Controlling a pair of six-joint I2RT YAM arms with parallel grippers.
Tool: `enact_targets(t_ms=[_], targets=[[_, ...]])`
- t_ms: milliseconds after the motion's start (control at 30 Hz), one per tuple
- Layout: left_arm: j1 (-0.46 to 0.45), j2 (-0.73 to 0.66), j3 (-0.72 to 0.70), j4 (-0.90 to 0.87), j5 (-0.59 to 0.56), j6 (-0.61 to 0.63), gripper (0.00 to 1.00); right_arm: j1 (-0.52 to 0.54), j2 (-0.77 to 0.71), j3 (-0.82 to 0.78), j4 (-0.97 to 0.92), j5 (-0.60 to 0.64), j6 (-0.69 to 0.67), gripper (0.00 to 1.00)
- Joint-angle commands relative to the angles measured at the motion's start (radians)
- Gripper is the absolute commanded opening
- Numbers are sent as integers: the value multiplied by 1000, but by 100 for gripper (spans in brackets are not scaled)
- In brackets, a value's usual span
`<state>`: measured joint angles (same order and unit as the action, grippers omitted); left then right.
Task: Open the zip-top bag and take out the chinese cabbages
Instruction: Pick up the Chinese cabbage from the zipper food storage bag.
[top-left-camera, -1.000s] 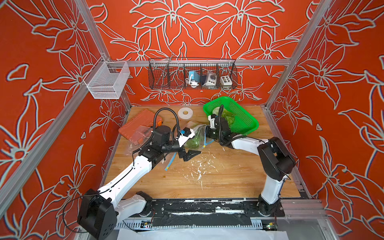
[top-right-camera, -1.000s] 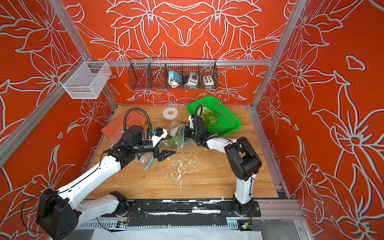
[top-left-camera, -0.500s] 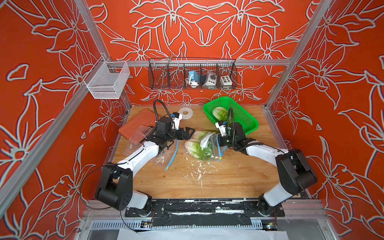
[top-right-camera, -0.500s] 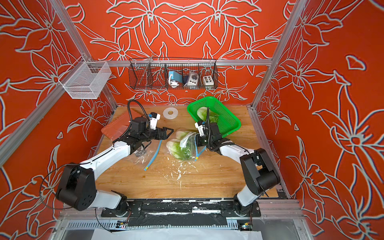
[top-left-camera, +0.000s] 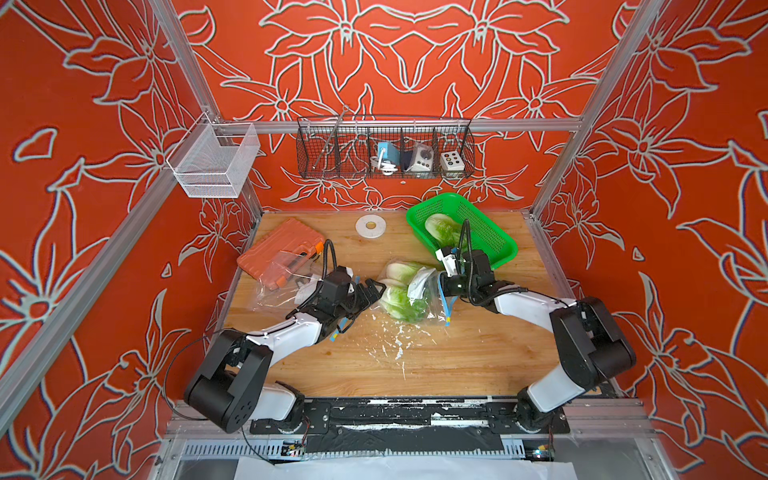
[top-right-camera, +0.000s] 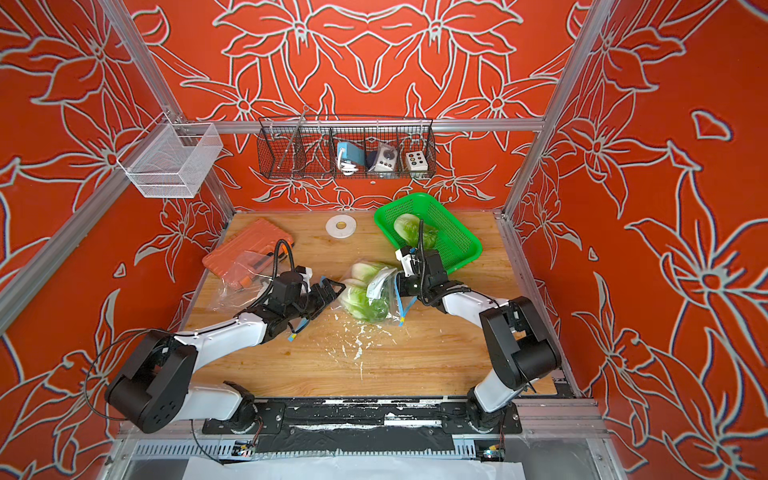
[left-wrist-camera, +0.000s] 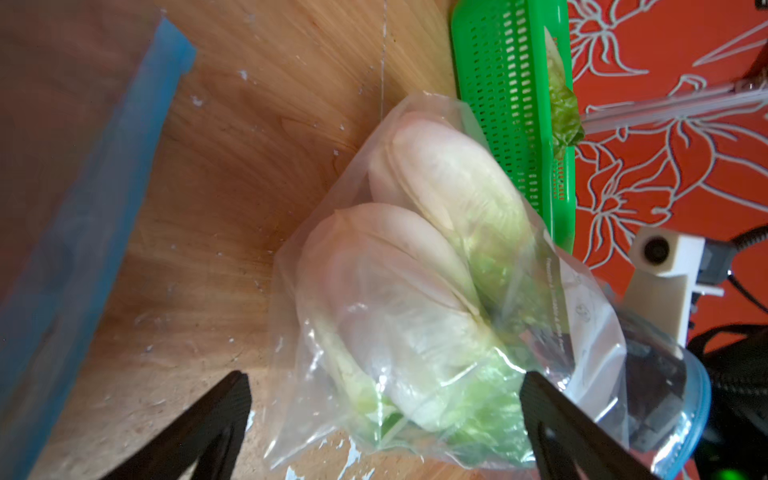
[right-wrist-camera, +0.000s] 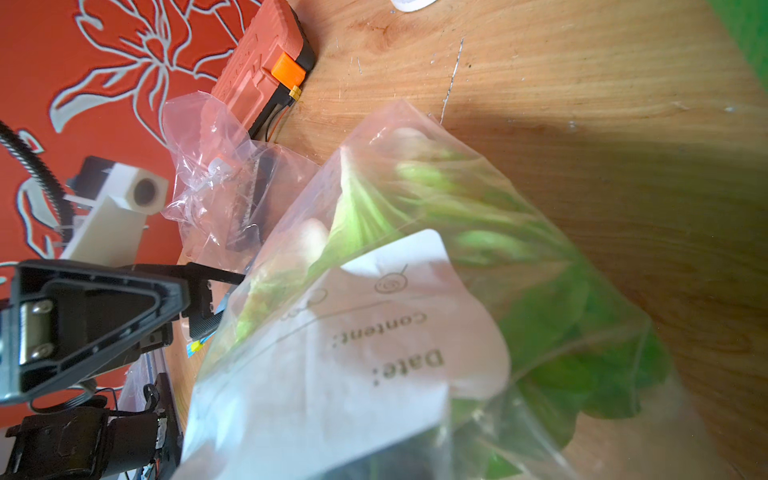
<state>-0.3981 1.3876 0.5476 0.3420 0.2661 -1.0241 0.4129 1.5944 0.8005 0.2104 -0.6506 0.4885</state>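
The clear zip-top bag (top-left-camera: 409, 293) (top-right-camera: 368, 291) lies mid-table with two chinese cabbages (left-wrist-camera: 449, 183) (left-wrist-camera: 395, 299) inside, white bases toward my left gripper. A third cabbage (top-left-camera: 441, 227) (top-right-camera: 409, 230) rests in the green basket (top-left-camera: 494, 245). My left gripper (top-left-camera: 374, 289) (left-wrist-camera: 382, 376) is open at the bag's left end, its fingers (left-wrist-camera: 224, 415) on either side of the bag's bottom. My right gripper (top-left-camera: 442, 286) (top-right-camera: 405, 282) is shut on the bag's blue-zip mouth edge. In the right wrist view the bag (right-wrist-camera: 374, 332) hides its jaws.
An orange case (top-left-camera: 280, 249) and a crumpled clear bag (top-left-camera: 282, 286) sit at the left, a white tape roll (top-left-camera: 370, 226) at the back. White leaf scraps (top-left-camera: 395, 340) litter the wood in front of the bag. Wire baskets (top-left-camera: 384, 151) hang on the back wall.
The bag came down from beside the basket to the table's middle. My left gripper swung back toward the tape roll, then forward to the bag's left end. The right gripper stays shut.
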Motion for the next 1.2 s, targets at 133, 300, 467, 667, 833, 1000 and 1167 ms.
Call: enact_targets(t_ms=[133,300,467,667,833,1000,1167], targets=[[-8,120,49,84,-53,-302,98,1,8,-30,24,-14,-2,0],[-26,222,112,58,-1,-366,98,1,28,-27,26,-45,-11,0],[-31,320,148,55,30,-400,96,1,33,-30,24,-53,-15,0],[-35,347,176,-15,21,-403,55,0,-15,-86,127,-10,82,3],[-36,347,178,-33,22,-381,48,0,-18,-129,279,-8,212,34],[-40,353,173,-22,33,-375,46,1,24,-134,360,-8,272,49],[-44,366,178,-1,56,-363,45,9,113,-75,349,8,272,48]])
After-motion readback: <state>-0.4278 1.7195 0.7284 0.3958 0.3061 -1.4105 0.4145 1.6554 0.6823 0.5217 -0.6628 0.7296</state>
